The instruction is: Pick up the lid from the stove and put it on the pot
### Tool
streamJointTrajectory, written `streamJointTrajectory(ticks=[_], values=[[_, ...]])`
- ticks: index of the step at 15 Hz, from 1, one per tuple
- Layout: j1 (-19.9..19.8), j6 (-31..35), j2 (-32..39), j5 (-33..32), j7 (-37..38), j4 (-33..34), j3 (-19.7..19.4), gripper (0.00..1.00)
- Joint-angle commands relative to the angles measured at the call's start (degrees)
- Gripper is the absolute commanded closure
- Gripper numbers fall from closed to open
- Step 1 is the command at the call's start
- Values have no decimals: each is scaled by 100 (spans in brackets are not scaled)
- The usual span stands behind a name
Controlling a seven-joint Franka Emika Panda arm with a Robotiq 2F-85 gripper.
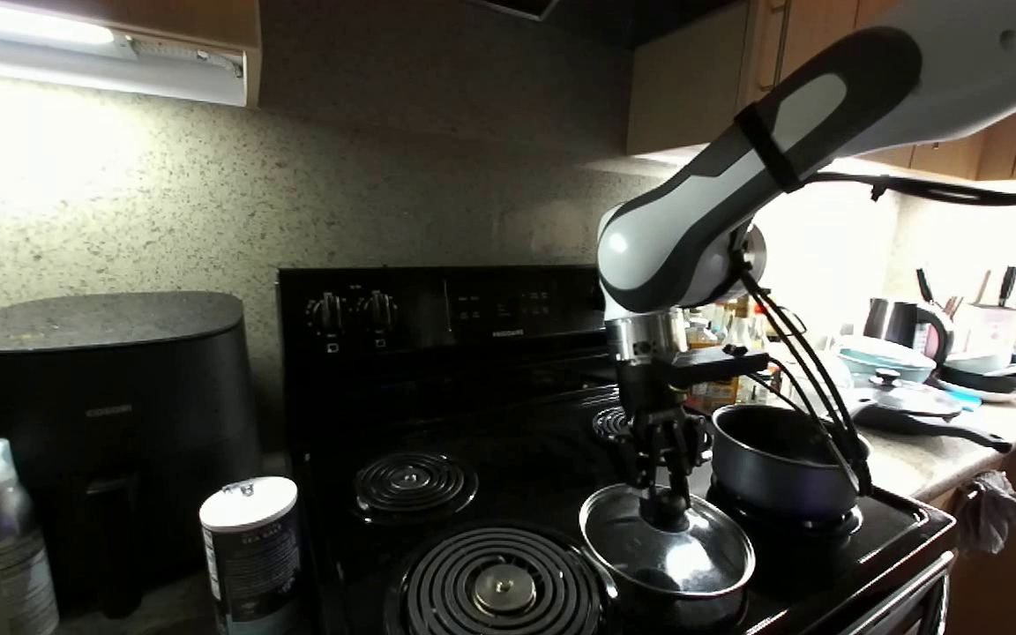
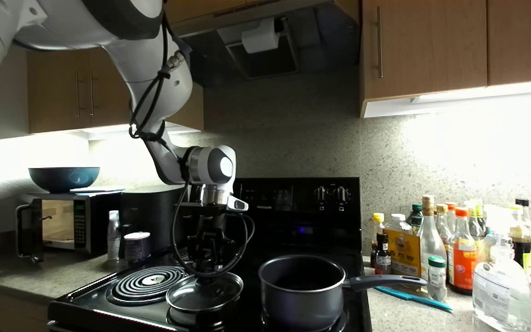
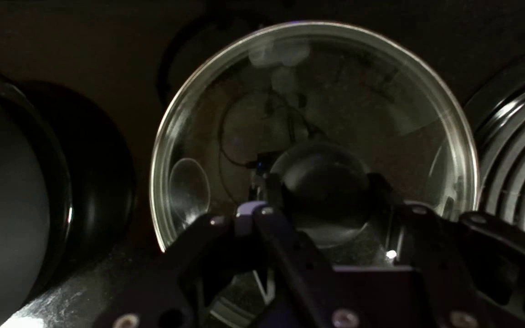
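the gripper (image 1: 667, 494) pinched the knob (image 3: 326, 182) of the glass lid (image 1: 668, 541) just beside the pot (image 2: 302, 304); whether the lid touched the stove (image 1: 526, 467) could not be told. the pot stood open, its grey inside showing; capped bottles (image 2: 463, 272) clustered past its handle (image 2: 385, 281), and a sea salt canister (image 1: 254, 564) stood well apart from the pot.

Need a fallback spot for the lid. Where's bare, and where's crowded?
Bare: the front coil, between lid and salt can; the stove between lid and control panel.
Crowded: the slim gap between lid and pot; the counter by its handle, crammed with bottles.
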Motion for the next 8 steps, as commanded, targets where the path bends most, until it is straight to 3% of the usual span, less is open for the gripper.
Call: streamJointTrajectory(ticks=[1, 2, 3, 8], values=[[109, 310, -921, 12, 103, -782, 108, 77], [112, 286, -1005, 43, 100, -841, 129, 77], [88, 84, -510, 0, 8, -374, 111, 52], [94, 117, -821, 0, 15, -649, 149, 52]])
